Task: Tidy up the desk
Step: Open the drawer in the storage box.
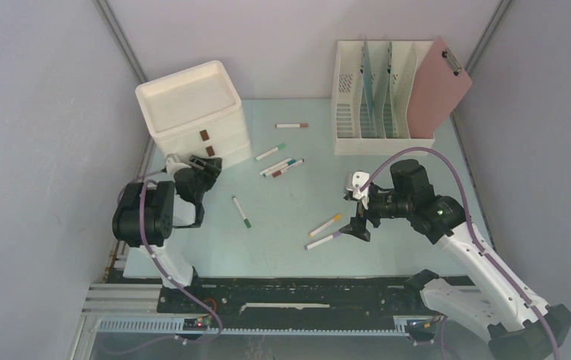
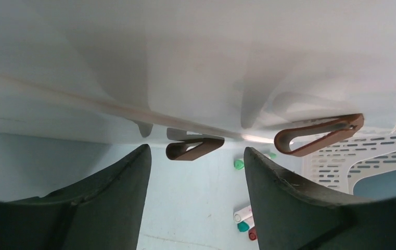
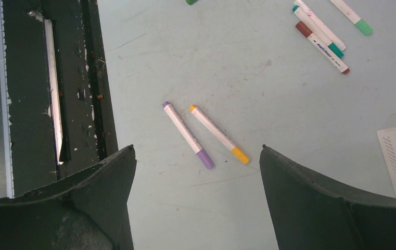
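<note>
My left fingers (image 1: 205,166) are at the far left of the worktop (image 1: 282,251), spread, with nothing between them, facing the front of the cream drawer unit (image 1: 192,112). One brown handle (image 2: 193,149) sits in line with the gap and just beyond the tips. If I close short of it I will pinch air. If I catch it and pull, I reckon the whole unit may slide towards me instead of the drawer opening, since nothing braces it. A second brown handle (image 2: 318,136) lies off to one side, and a slanted approach could hook that one.

In the middle the pens are loose and round, so any nudge may roll them.

My right fingers (image 1: 356,212) hover spread wide and empty over the purple marker (image 3: 188,134) and the yellow marker (image 3: 219,134). The two lie close together, nearly parallel, not far from the black front rail (image 3: 89,78). Coming down between them, I could take both or flick one towards the rail.

The count is one drawer unit with two handles showing, and eight markers: purple, yellow, a lone green one (image 1: 241,211), a green-capped one (image 1: 271,152), a white, teal (image 1: 286,163) and dark red (image 1: 283,172) trio, and a brown one (image 1: 292,125) farthest back. At the right there is one slotted file rack (image 1: 357,105) and one pink clipboard (image 1: 438,90) leaning at it.
</note>
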